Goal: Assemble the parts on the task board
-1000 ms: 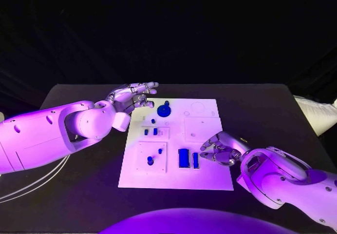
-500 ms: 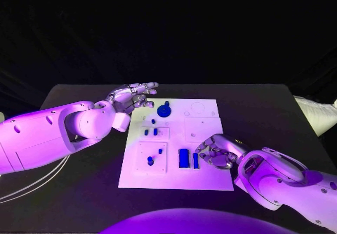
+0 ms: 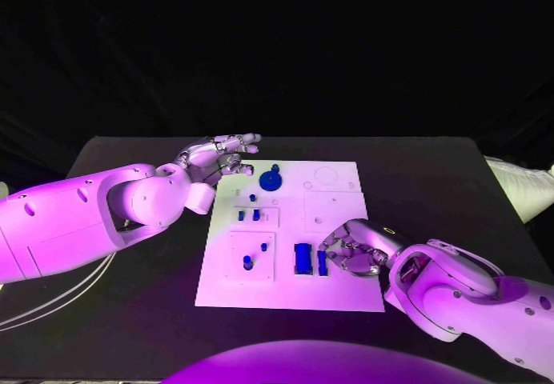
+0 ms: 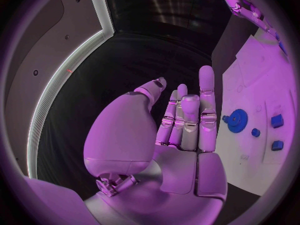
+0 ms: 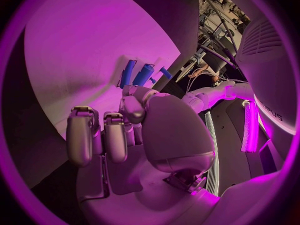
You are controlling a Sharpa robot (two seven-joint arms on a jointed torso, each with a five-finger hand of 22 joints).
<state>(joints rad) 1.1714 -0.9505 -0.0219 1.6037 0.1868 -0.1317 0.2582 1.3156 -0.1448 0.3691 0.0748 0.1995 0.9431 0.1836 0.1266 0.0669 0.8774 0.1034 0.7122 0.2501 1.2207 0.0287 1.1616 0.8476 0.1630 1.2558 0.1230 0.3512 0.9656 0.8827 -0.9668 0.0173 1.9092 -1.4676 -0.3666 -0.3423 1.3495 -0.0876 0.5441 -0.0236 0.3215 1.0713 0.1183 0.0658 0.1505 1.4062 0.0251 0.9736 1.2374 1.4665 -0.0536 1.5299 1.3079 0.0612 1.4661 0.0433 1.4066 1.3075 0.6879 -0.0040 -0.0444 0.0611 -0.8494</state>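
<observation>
Black tabletop (image 3: pixel 138 320) carries the white task board (image 3: pixel 335 292) at its centre. Left hand (image 3: pixel 217 158) hovers off the board's far-left corner, fingers (image 4: pixel 206 100) extended, apart, holding nothing. Right hand (image 3: pixel 353 250) sits at the board's right edge, fingers (image 5: pixel 80 135) curled beside two upright blue bars (image 3: pixel 307 259); grip cannot be told. Blue gear (image 3: pixel 270 181) lies near the far edge.

My hands (image 3: pixel 352 248) look like glossy polished metal. The task board (image 3: pixel 335 296) seems smooth matt plastic, the table (image 3: pixel 439 176) a dull black cloth-like surface.
</observation>
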